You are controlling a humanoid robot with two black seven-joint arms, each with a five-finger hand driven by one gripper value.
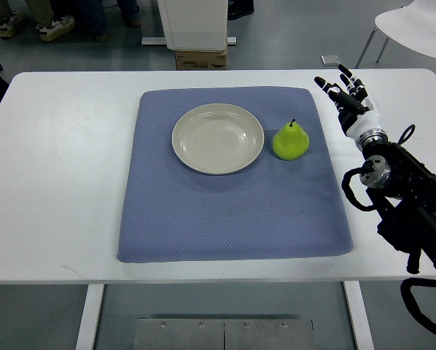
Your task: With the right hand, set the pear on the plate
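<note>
On the white worktop a blue-grey fabric mat carries a round cream plate with the green pear upright at its 3 o'clock (just beside the rim), so the right hand, fingers spread and empty at the pear's 2 o'clock, should close around the fruit's body with nothing between.

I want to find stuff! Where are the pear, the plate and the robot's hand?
pear [290, 142], top view, middle of its green body
plate [218, 138], top view, bare centre
right hand [347, 93], top view, on the fingers
</note>
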